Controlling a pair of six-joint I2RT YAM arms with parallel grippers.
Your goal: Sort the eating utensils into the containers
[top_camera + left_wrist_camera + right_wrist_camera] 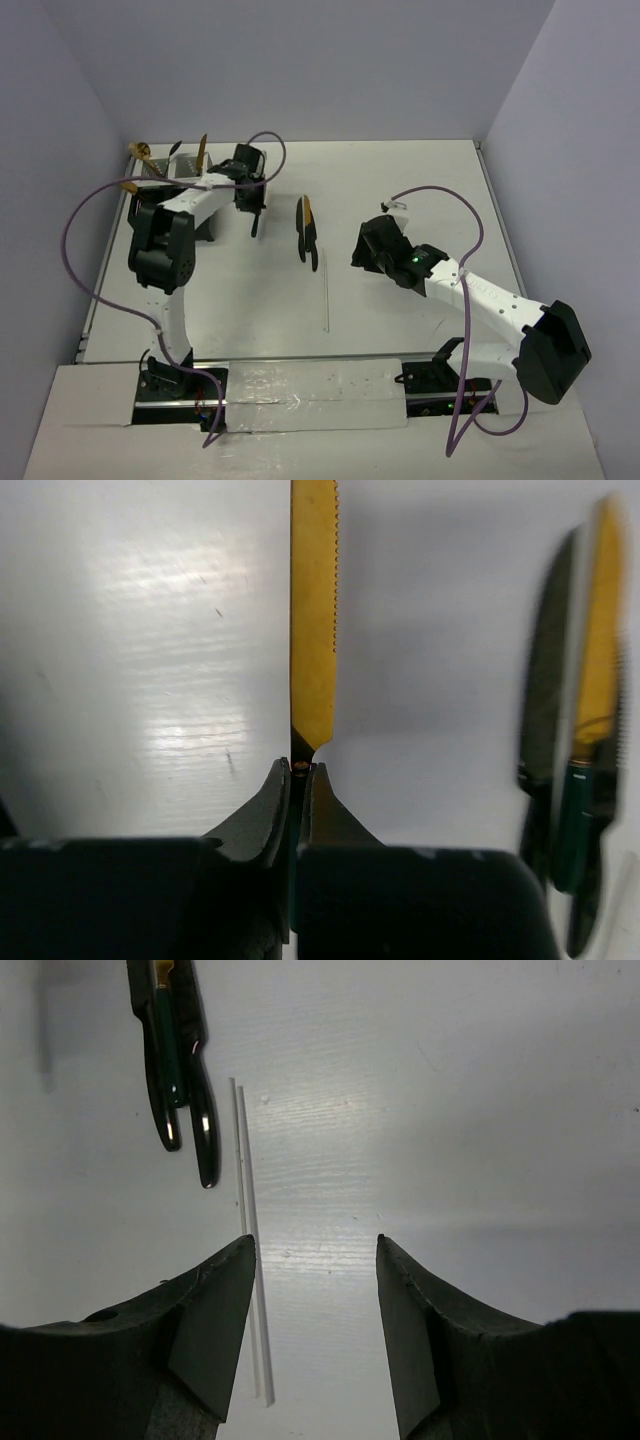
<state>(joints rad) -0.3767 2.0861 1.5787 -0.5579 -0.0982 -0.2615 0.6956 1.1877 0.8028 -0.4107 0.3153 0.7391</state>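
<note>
Knife (313, 630) clenched in left claw (300, 768), gold blade pointing ahead of claw. Other utensils (575, 780) on bench (130, 680), right of it. As for right claw (315, 1242): released, empty; white stick (247, 1200) beside one finger.

Cutlery part sorted
Serrated gold knife (313, 630) in left pincer (300, 768); dark-handled utensils (306, 230) piled at desk (400, 180) centre; others upright in far-left black caddy (205, 230).

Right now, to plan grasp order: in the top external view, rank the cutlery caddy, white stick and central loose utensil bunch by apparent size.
1. cutlery caddy, largest, though partly behind the left arm.
2. utensil bunch and white stick: similar length, bunch wider; too close to rank.
</note>
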